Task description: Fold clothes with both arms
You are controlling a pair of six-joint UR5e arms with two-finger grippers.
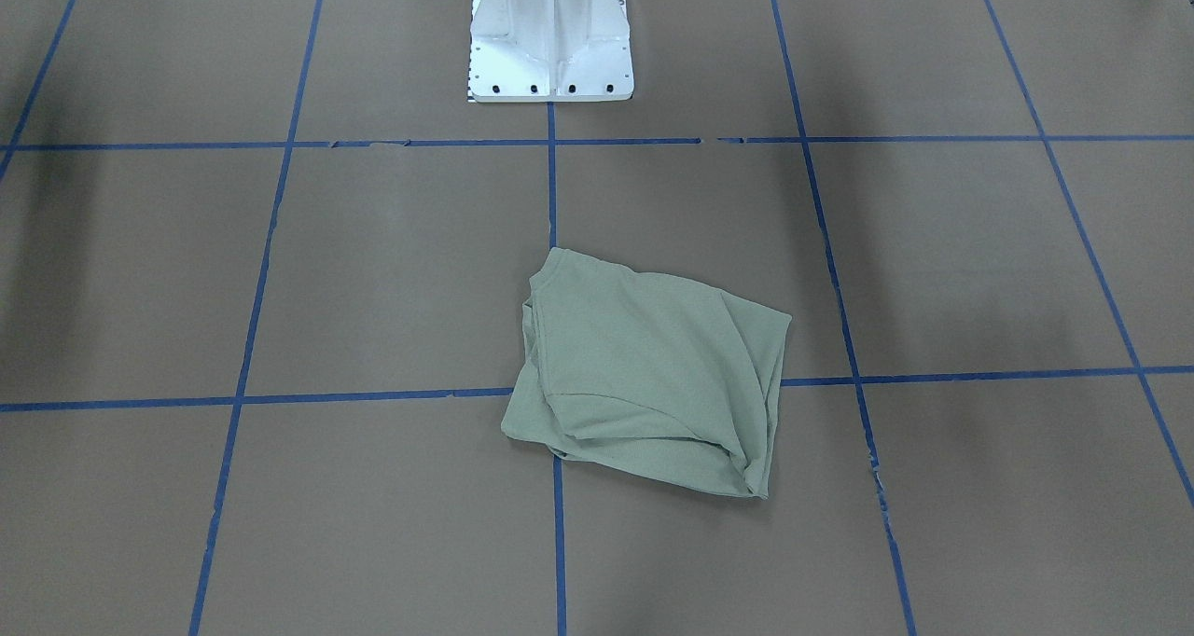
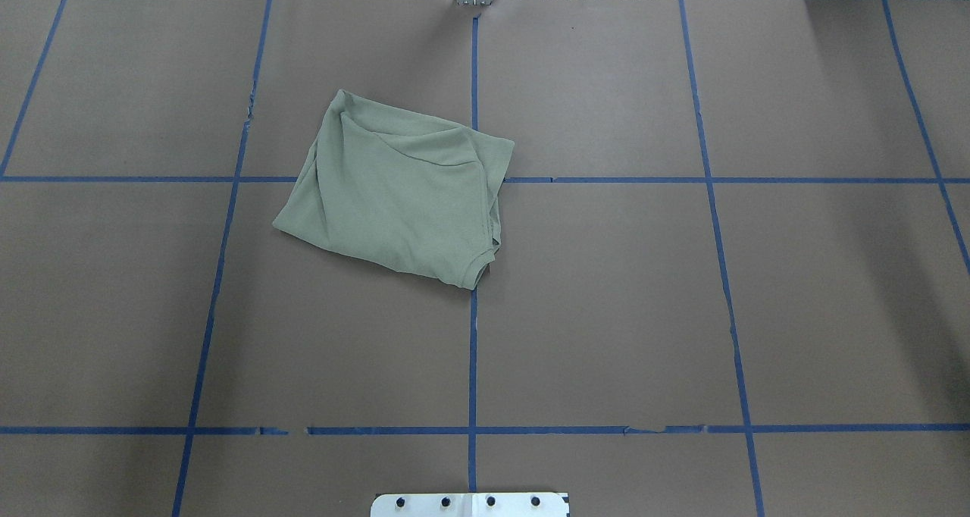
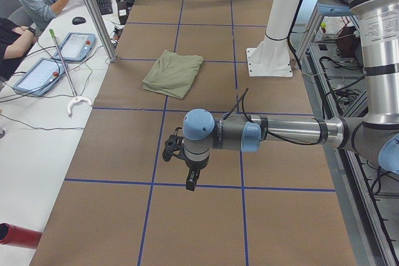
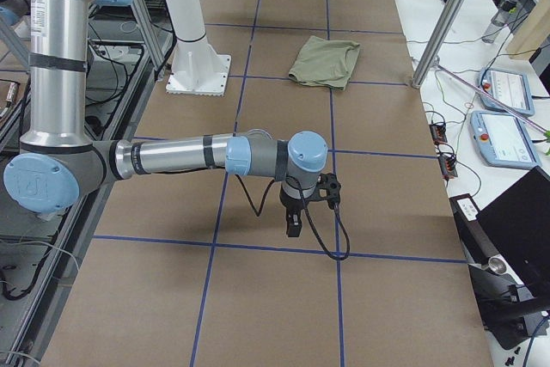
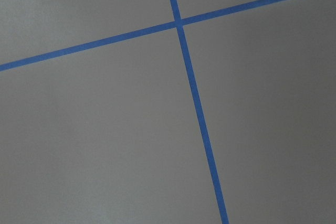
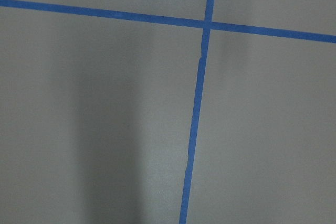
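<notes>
- Surface (image 2: 606, 312): your shirt (image 2: 398, 191) lies folded on it, skewed, mostly on the robot's left of centre.
- Left pincer (image 3: 191, 179), right pincer (image 4: 294, 221): both well apart from it; left seems nearer; apart or together, you cannot tell.

Soft matt knit shirt (image 1: 644, 366) on a matt, brown-paper-covered table (image 1: 373, 272).

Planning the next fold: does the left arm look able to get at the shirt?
Probably yes: nothing lies between the left gripper and the shirt, which sits on that arm's side of the table.
</notes>
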